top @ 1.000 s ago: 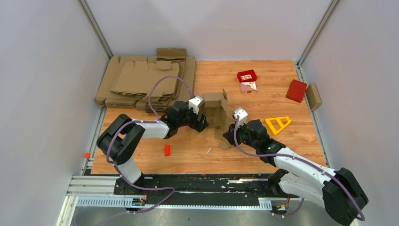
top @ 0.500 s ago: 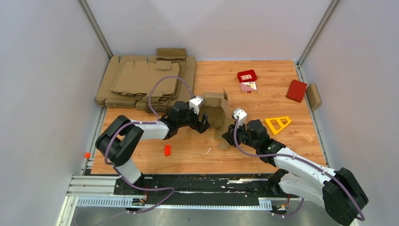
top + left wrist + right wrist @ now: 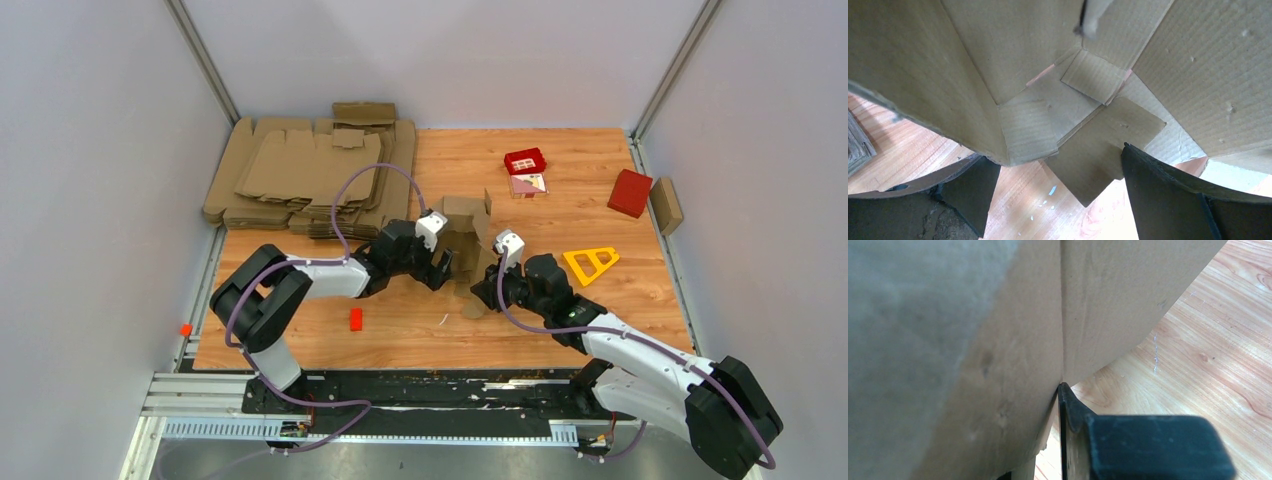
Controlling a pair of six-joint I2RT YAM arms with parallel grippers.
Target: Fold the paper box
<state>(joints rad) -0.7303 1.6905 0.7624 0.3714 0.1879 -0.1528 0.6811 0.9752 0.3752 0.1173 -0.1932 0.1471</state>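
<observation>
Plain brown cardboard paper box (image 3: 466, 238) upright mid wooden table (image 3: 600, 180), between my grippers. Left gripper (image 3: 1055, 165) spread wide, gripping nothing. Right gripper (image 3: 483, 290) pinching box wall. Walls erected; bottom flaps overlapped, unlocked; top flaps open. Judged roughly halfway.

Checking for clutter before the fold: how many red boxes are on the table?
2. One red box far centre-right; the other by the right edge. Others may be hidden.
</observation>
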